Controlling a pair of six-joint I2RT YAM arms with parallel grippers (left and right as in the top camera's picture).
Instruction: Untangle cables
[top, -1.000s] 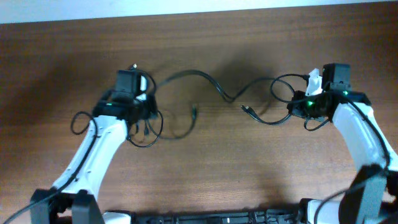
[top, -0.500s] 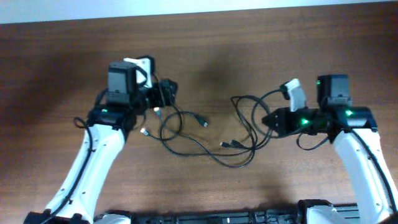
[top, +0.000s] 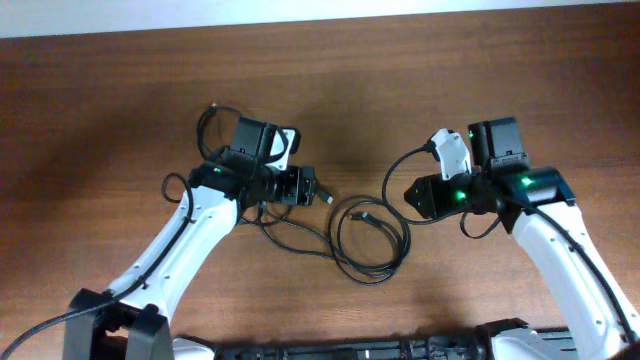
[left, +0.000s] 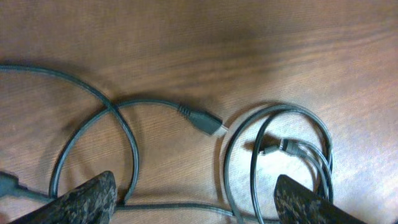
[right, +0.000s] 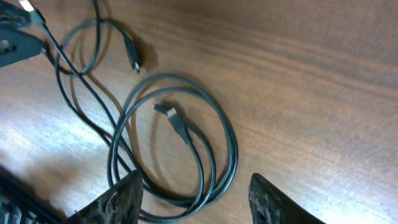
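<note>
We're looking straight down from the overhead camera, high above the brown table (top: 420, 80), with both arms coming in from the bottom edge. On the left wrist we're sitting close, peering down past the left gripper's fingertips (left: 87, 199) in the lower corners. The right wrist is doing likewise, angling across the wood over the right gripper's fingertips (right: 118, 199). All three are catching the same coil of cables (top: 404, 245) mid-table.

Brown wooden desk (top: 420, 80), seen from overhead; the grain runs from the left edge to the right edge. A pale band (top: 150, 15) lies beyond the far edge, widest at the far-left corner. Wrist views show soft glare on the wood.
</note>
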